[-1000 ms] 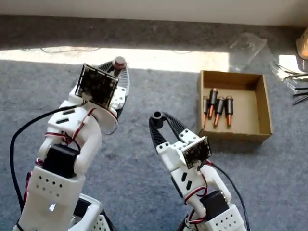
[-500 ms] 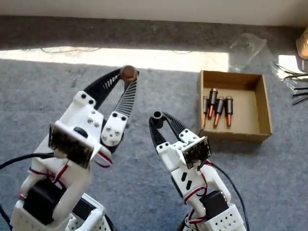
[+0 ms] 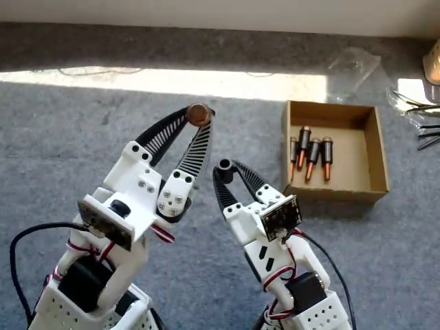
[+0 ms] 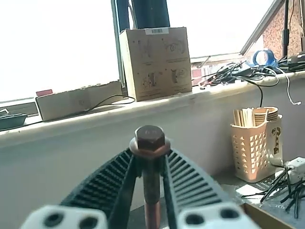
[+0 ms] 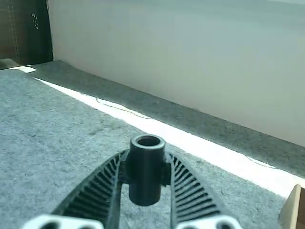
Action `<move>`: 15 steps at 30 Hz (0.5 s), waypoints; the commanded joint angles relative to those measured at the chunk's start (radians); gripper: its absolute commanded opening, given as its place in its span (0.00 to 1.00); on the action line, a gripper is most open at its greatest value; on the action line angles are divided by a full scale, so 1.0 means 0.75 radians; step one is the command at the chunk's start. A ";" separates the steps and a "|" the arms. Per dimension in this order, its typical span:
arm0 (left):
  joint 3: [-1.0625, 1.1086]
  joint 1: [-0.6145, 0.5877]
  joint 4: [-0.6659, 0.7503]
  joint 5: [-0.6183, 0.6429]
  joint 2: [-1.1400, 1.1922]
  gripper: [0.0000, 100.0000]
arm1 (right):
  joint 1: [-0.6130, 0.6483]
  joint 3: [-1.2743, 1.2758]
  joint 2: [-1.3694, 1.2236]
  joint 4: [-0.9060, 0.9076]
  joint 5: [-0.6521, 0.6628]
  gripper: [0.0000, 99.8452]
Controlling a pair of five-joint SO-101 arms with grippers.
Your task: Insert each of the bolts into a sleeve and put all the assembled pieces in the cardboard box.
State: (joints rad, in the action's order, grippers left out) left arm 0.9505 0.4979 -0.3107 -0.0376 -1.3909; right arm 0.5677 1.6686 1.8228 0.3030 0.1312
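My left gripper [image 3: 198, 117] [image 4: 150, 157] is shut on a copper bolt [image 3: 199, 113] [image 4: 150, 171], held upright above the carpet with its hex head up. A short way to its right, my right gripper [image 3: 224, 169] [image 5: 145, 172] is shut on a black sleeve [image 3: 224, 166] [image 5: 144, 169], also upright with its open bore facing up. The bolt and the sleeve are apart. The cardboard box [image 3: 370, 184] sits on the carpet right of both arms and holds several assembled pieces [image 3: 311, 155].
Grey carpet [image 3: 69, 137] covers the floor, with a sunlit strip along the back. A clear plastic bag [image 3: 354, 65] lies behind the box. Black cable ties [image 3: 419, 117] lie at the right edge.
My left arm has swung over and lifted, carrying the bolt right and forward, closer to the sleeve. The right arm has kept still.
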 commanded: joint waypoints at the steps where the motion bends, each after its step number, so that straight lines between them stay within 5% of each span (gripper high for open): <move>1: -0.011 -0.120 0.043 0.239 -0.019 0.00 | 0.009 0.130 0.009 -0.005 0.014 0.00; 5: -0.009 -0.214 0.041 0.381 -0.017 0.00 | 0.009 0.130 0.009 -0.013 0.014 0.00; 15: 0.054 -0.191 0.043 0.391 -0.015 0.00 | 0.017 0.130 0.009 -0.075 0.012 0.00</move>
State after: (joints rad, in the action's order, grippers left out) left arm 0.9858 0.3460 -0.3061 0.2401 -1.3955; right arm 0.5677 1.6686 1.8228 0.2969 0.1312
